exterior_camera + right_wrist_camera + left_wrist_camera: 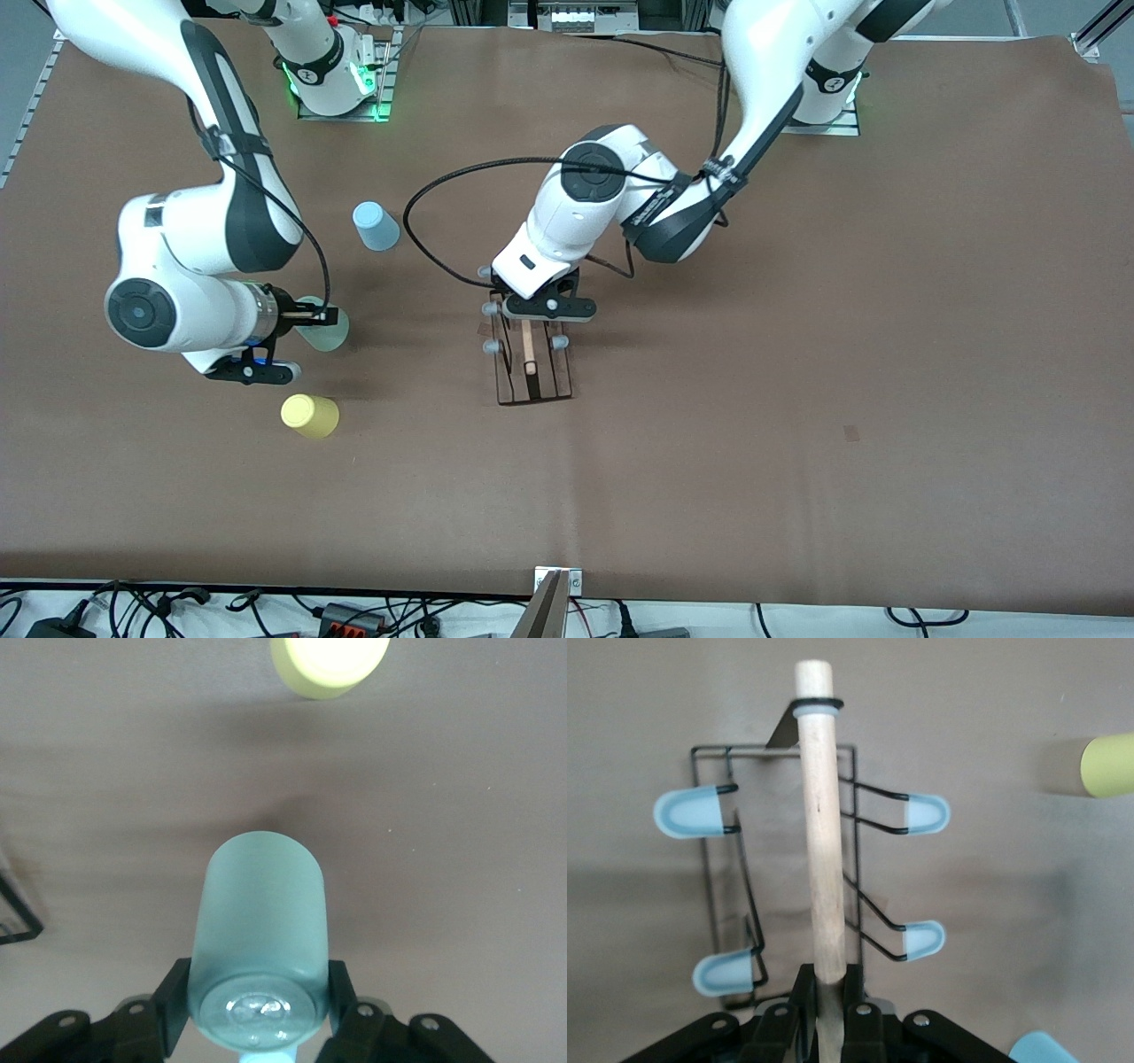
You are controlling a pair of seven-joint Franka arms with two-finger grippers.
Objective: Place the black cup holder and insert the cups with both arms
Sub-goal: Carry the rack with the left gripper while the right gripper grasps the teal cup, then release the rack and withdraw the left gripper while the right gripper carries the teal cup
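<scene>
The rack (529,354) (centre of the front frame, on the counter (797,399)) is clamped at its wooden handle (818,824) by the left claw (540,308). The green cup (260,930) is clamped by the right claw (306,313), lower left. A tilted rack could be missed by the cup.

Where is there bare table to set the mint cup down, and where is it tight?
Open table lies between the yellow cup and the black cup holder, and toward the left arm's end past the holder. It is tight around the right gripper, shut on the mint cup between the blue cup and the yellow one. The left gripper grips the holder's handle.
</scene>
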